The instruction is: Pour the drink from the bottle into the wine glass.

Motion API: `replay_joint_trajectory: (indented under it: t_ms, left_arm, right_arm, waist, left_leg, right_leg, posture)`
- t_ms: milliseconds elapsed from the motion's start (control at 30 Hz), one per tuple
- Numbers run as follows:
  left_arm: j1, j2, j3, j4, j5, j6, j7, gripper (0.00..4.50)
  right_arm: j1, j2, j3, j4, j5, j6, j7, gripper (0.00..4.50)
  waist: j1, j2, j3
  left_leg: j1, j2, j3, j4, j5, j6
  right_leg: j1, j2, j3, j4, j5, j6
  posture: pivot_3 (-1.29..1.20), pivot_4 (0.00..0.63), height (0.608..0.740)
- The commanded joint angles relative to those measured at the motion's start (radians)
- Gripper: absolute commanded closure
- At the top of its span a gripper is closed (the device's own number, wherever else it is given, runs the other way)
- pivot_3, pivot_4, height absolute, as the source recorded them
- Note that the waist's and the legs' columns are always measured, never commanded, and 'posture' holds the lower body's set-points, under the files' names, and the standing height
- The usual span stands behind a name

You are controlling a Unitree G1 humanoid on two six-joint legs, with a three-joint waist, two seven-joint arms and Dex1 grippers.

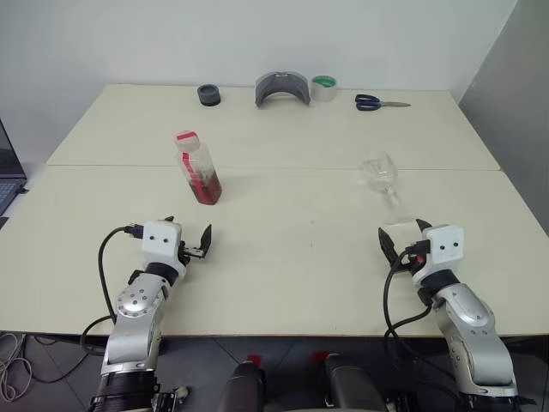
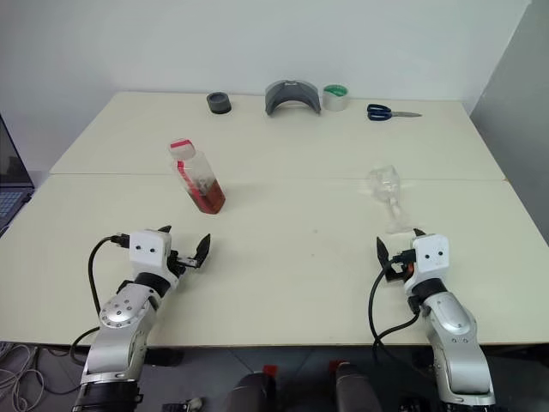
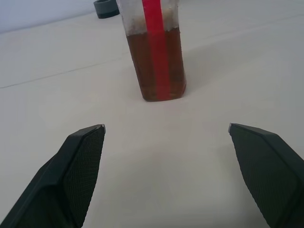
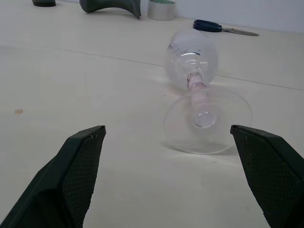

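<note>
Evidently nothing poured yet — small clear plastic bottle (image 1: 198,168) with amber drink (image 1: 208,187) stood capped ahead of spread, empty left gripper (image 1: 190,243); clear stemmed wine glass (image 1: 380,176) lying empty before spread, empty right gripper (image 1: 401,238).

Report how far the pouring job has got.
Nothing looks done: the bottle stands capped on the table with the drink inside, and the wine glass looks empty. Nothing is in hand: the left gripper and right gripper hover with jaws open. Left: grasping, uncapping, pouring.
</note>
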Motion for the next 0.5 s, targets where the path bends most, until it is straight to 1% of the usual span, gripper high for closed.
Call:
replay_joint_trajectory:
  t_ms: [33, 333, 467, 500]
  left_arm:
    - [-0.010, 0.015, -0.001, -0.047, 0.004, -0.010, -0.007, 0.02]
    - [-0.022, 0.009, 0.001, -0.062, -0.016, 0.007, -0.022, 0.02]
    - [-0.036, 0.000, 0.022, -0.079, -0.048, 0.027, -0.020, 0.02]
    - [-0.044, 0.004, 0.021, -0.084, -0.049, 0.029, -0.021, 0.02]
  right_arm:
    - [0.000, -0.002, -0.008, -0.022, 0.015, -0.018, 0.007, 0.00]
    - [-0.001, -0.020, 0.000, -0.019, 0.009, -0.056, 0.041, 0.00]
    - [-0.003, -0.058, 0.034, -0.057, 0.034, -0.090, 0.132, 0.00]
    - [-0.009, -0.072, 0.048, -0.082, 0.063, -0.073, 0.169, 0.00]
  waist:
    - [0.000, 0.000, 0.000]
    - [0.000, 0.000, 0.000]
    - [0.000, 0.000, 0.000]
    - [0.000, 0.000, 0.000]
  left_leg:
    - [0.000, 0.000, 0.000, 0.000, 0.000, 0.000]
    - [0.000, 0.000, 0.000, 0.000, 0.000, 0.000]
    - [0.000, 0.000, 0.000, 0.000, 0.000, 0.000]
    - [0.000, 0.000, 0.000, 0.000, 0.000, 0.000]
  right_leg:
    - [0.000, 0.000, 0.000, 0.000, 0.000, 0.000]
    - [0.000, 0.000, 0.000, 0.000, 0.000, 0.000]
    - [0.000, 0.000, 0.000, 0.000, 0.000, 0.000]
    - [0.000, 0.000, 0.000, 0.000, 0.000, 0.000]
  posture:
    - [0.00, 0.150, 0.740]
    - [0.00, 0.150, 0.740]
    - [0.00, 0.150, 0.740]
    - [0.00, 0.150, 0.740]
